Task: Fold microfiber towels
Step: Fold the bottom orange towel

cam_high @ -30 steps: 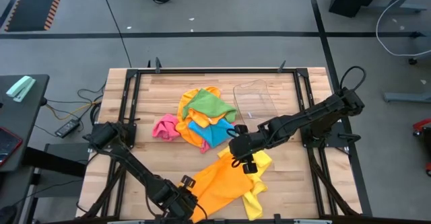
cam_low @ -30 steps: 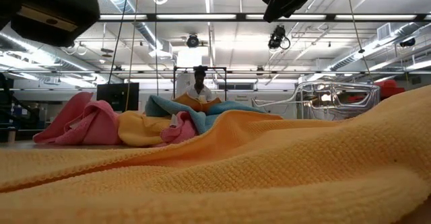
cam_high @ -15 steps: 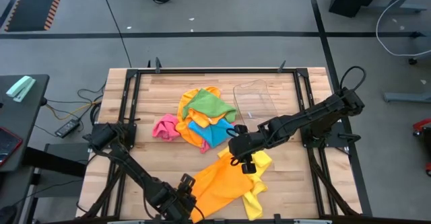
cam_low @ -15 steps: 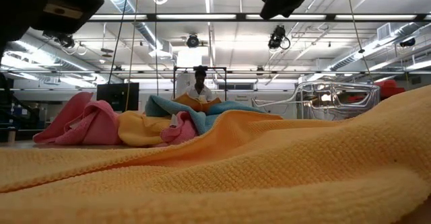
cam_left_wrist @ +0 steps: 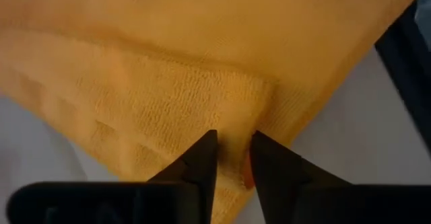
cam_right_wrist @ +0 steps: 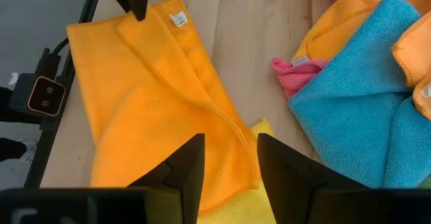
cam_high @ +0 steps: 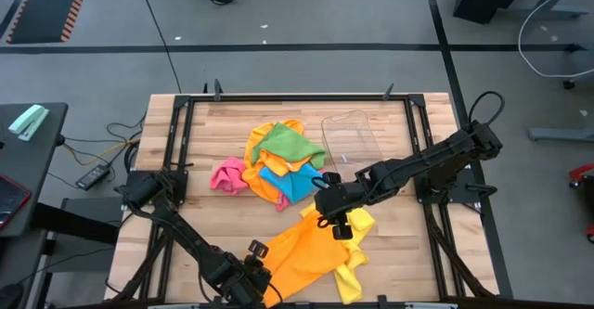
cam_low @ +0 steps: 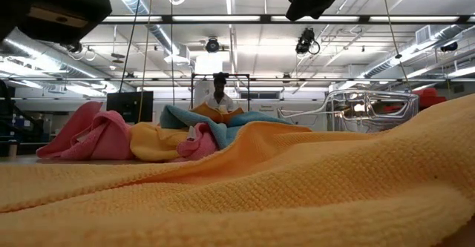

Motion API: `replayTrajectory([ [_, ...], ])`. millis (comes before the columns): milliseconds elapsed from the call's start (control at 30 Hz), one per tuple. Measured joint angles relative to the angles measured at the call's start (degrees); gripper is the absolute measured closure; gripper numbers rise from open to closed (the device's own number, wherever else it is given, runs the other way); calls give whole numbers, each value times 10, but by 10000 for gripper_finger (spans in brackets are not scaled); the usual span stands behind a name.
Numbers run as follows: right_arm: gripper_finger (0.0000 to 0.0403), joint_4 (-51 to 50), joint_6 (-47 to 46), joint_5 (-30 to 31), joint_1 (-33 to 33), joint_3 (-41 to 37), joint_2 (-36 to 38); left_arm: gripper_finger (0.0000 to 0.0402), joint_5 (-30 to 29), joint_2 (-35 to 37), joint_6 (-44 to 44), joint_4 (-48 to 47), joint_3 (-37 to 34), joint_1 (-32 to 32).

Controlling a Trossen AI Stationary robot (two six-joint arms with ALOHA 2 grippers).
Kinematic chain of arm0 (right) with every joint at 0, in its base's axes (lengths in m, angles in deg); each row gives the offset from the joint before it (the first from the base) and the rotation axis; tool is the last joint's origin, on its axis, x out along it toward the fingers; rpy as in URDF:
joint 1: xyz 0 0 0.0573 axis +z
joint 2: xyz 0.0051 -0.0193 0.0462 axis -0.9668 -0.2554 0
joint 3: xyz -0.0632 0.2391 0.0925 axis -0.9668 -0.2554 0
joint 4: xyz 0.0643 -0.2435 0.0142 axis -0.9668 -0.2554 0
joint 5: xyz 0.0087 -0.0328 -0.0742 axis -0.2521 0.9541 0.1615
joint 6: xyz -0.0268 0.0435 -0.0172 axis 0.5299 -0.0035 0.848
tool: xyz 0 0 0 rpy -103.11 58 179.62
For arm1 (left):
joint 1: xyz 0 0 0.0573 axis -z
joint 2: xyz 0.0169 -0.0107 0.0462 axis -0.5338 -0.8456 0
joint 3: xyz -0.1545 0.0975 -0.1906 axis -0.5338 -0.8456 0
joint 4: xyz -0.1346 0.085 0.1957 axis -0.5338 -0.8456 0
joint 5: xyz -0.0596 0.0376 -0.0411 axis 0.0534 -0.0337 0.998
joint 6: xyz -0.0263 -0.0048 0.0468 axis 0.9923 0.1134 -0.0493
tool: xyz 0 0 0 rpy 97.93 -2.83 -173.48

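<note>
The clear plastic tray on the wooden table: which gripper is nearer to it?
Right. The right gripper hovers just in front of the clear plastic tray, over the towels; the left gripper sits far off at the table's front edge.

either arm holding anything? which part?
Left gripper pinches the orange towel at its near-left corner edge. Right gripper hovers open, holding nothing.

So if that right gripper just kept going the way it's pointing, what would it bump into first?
Most likely the orange towel. The right gripper hangs above it, fingers apart, aimed down at its hemmed edge, where a corner of the yellow towel peeks out. How far above is hard to judge.
</note>
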Motion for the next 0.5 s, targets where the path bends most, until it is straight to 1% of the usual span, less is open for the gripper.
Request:
replayTrajectory([
  [200,258,0,4,8,0,0,0,388,4,7,77,-1,0,0],
  [300,258,0,4,8,0,0,0,388,10,9,136,3,0,0],
  [400,258,0,4,8,0,0,0,382,12,12,214,14,0,2],
  [500,258,3,4,8,0,0,0,387,14,15,290,15,0,5],
])
